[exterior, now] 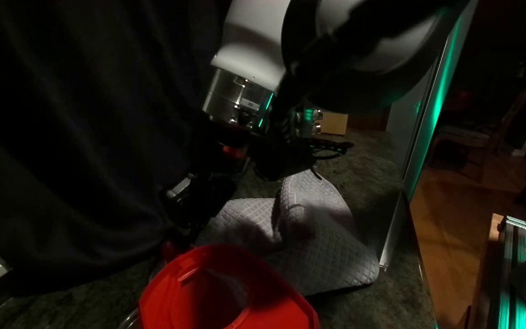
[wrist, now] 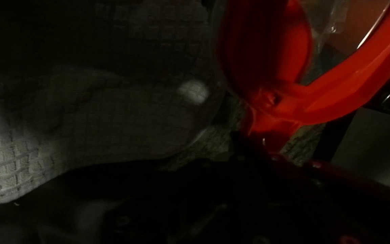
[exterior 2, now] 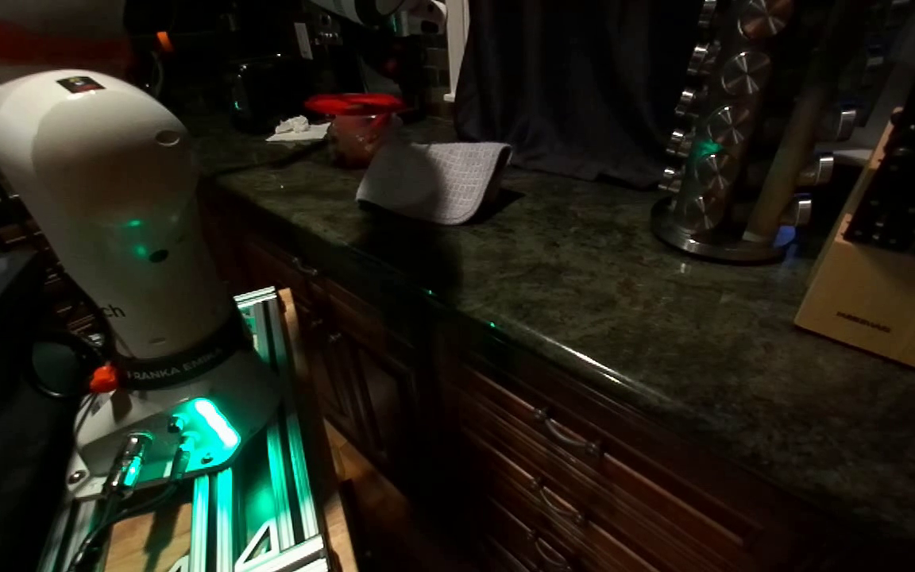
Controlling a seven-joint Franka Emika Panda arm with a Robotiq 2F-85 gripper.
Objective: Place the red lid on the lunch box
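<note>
The red lid (exterior: 267,294) is close to the camera in an exterior view, tilted, with a dark sunken middle. It shows above the lunch box in an exterior view (exterior 2: 356,102) and at upper right in the wrist view (wrist: 337,93). The lunch box (exterior 2: 354,141) is translucent and stands under the lid. A bit of its clear wall shows beside the lid in the wrist view (wrist: 332,22). My dark gripper (wrist: 257,149) meets a red tab at the lid's edge and appears shut on it. It also shows in an exterior view (exterior: 185,224). Its fingertips are mostly in shadow.
A grey quilted mitt (exterior: 318,246) lies beside the lid and gripper; it also shows in the wrist view (wrist: 113,122). A dark curtain (exterior: 85,137) hangs behind. A spice rack (exterior 2: 716,159) and knife block (exterior 2: 878,294) stand farther along the counter (exterior 2: 584,278). White cloth (exterior 2: 295,127) lies behind.
</note>
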